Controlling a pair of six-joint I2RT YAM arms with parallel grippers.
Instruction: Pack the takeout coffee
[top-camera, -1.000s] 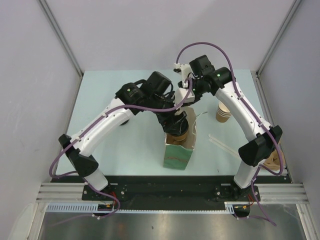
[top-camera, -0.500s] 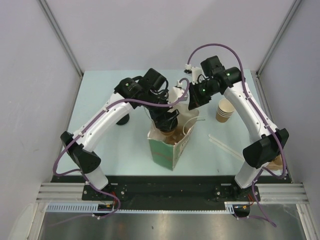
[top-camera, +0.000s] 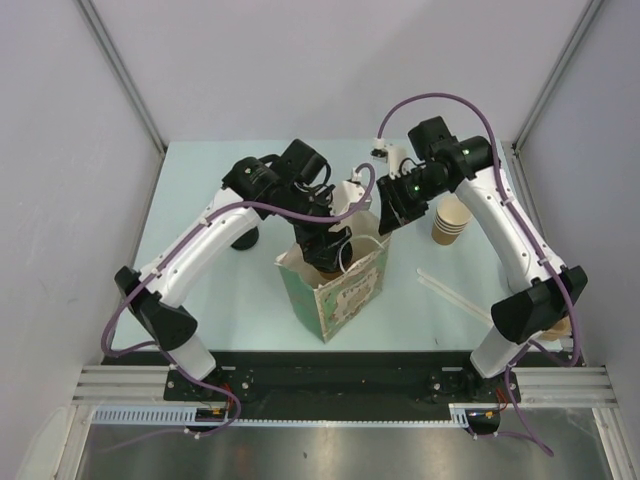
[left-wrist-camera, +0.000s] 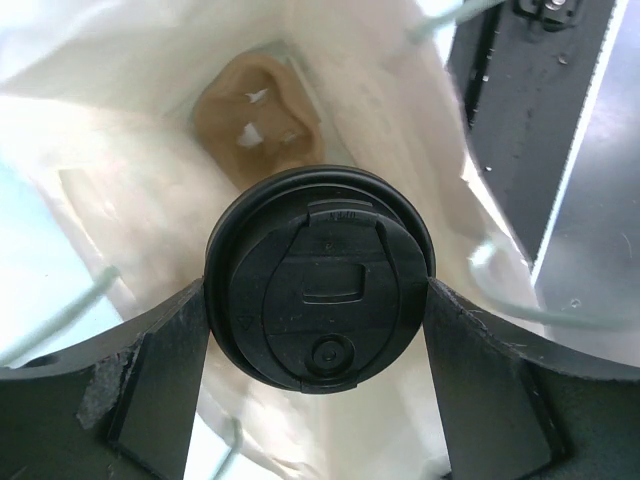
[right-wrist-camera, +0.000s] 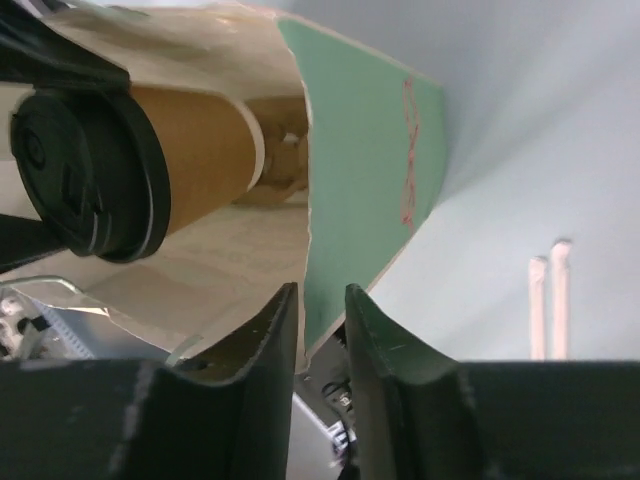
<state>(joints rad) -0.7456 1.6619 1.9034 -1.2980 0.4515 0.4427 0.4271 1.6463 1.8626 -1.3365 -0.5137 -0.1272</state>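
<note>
**Coffee in the bag's mouth, bag wall doubtfully held**
Our left gripper (left-wrist-camera: 318, 300) is clamped wide around the takeout coffee (left-wrist-camera: 320, 310), which hangs inside the green paper bag (top-camera: 345, 290) above a tan cardboard insert (left-wrist-camera: 258, 125). The bag's rim lies between the right gripper (right-wrist-camera: 318, 320)'s narrowly parted fingers, and we cannot tell whether they pinch it. If loose, the bag may shift and the cup miss the insert.

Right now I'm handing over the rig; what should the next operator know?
Left gripper: jaws shut on the coffee.
Right gripper: jaws astride the bag rim, narrow gap; grip unclear.
Coffee: partway inside the bag, above the tan carrier at its bottom.
Done: coffee lidded and lifted.
Left: seat it in the carrier, release, pull both arms clear.
</note>
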